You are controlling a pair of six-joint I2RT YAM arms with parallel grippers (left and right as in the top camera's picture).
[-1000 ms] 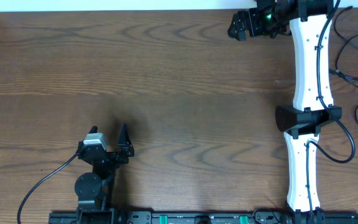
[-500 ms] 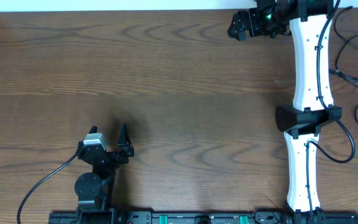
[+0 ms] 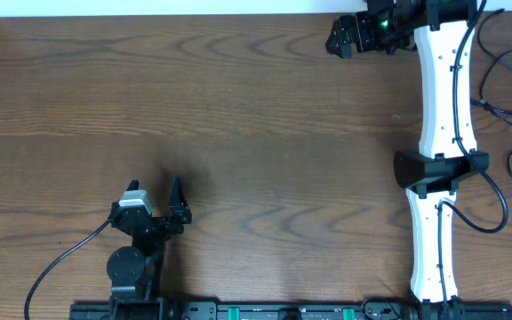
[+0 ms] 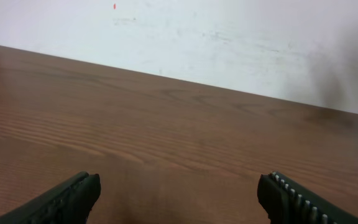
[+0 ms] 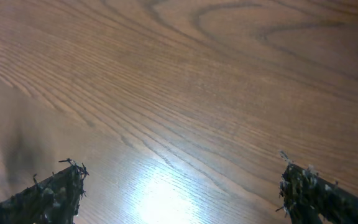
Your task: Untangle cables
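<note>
Filling every view, a brown wood-grain surface [image 3: 238, 116] is seen. A white arm [image 3: 438, 89] is stretched along its right side, the right hand [image 3: 341, 37] held wide at its far edge; the black left hand [image 3: 156, 194] is held wide near its front edge. At its right edge thin black cords [image 3: 510, 165] are looped; whether these are the cables cannot be told.

The counter [image 3: 265, 133] is dark brown with wavy wood grain. At its far edge the wall [image 4: 229, 37] is white. Over the counter's right side the right arm [image 3: 440, 89] is white with black joints. The left pincer [image 3: 179, 201] and right pincer [image 3: 340, 37] are black.
</note>
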